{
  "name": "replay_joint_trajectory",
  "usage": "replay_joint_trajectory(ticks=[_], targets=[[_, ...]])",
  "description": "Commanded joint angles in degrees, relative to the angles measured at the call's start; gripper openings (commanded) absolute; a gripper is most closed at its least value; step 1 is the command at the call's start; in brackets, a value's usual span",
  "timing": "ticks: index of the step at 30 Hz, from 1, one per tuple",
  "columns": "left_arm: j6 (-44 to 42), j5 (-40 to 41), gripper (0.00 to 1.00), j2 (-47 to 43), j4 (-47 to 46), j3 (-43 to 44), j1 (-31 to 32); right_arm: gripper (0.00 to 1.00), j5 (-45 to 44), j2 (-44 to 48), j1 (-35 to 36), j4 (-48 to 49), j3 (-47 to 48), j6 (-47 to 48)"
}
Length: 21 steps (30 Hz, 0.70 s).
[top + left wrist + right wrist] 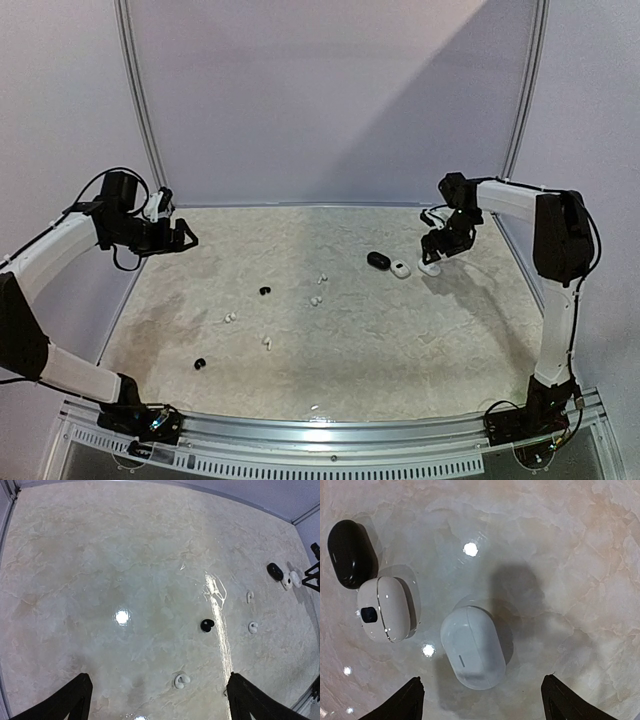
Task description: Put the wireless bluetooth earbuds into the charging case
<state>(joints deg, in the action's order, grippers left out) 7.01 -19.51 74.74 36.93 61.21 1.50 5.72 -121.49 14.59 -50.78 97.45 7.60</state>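
Catching bright glare, a marbled tabletop point(400, 330) meets lilac walls point(330, 90).

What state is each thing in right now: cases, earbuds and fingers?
black case: closed
spotted white case: closed
plain white case: closed
white earbuds: four, loose on table
black earbuds: two, loose on table
left fingers: open, empty
right fingers: open, empty, over plain white case

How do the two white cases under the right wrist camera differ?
The marked white case has a dark square spot and a seam along it; the plain white case shows a short grey bar and a faint seam. The marked white case lies right beside the black case; the plain white case lies apart, below the open right gripper. Both are white, pebble-shaped, closed and flat on the table.
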Motion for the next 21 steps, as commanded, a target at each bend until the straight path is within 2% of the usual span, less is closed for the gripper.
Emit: replay_joint_trajectory(ticks=[1,6,11,14,19,21], targets=[[-0.94,0.10,0.95,0.92,0.08,1.63,0.44,0.81,0.64,-3.37,0.17,2.40,-0.51,-2.40],[-0.84,0.22,0.94,1.18,-0.67,1.54,0.44,0.75,-1.14,-4.73,0.44,4.76,-1.80,-3.69],[-0.64,0.28,0.94,1.22,-1.27,1.54,0.44,0.63,-1.37,-6.35,0.94,5.25,-1.40,-4.28],[-0.95,0.23,0.94,1.03,-1.41,1.71,0.44,0.59,-0.86,-6.36,1.67,5.31,-2.02,-3.51],[-1.64,1.46,0.92,0.68,-1.61,1.71,0.57,0.41,-0.99,-5.98,2.36,4.53,-2.22,-1.83],[-1.48,1.58,0.90,0.54,-1.36,1.93,0.68,0.36,-1.64,-4.67,2.46,4.72,-2.46,-1.50]])
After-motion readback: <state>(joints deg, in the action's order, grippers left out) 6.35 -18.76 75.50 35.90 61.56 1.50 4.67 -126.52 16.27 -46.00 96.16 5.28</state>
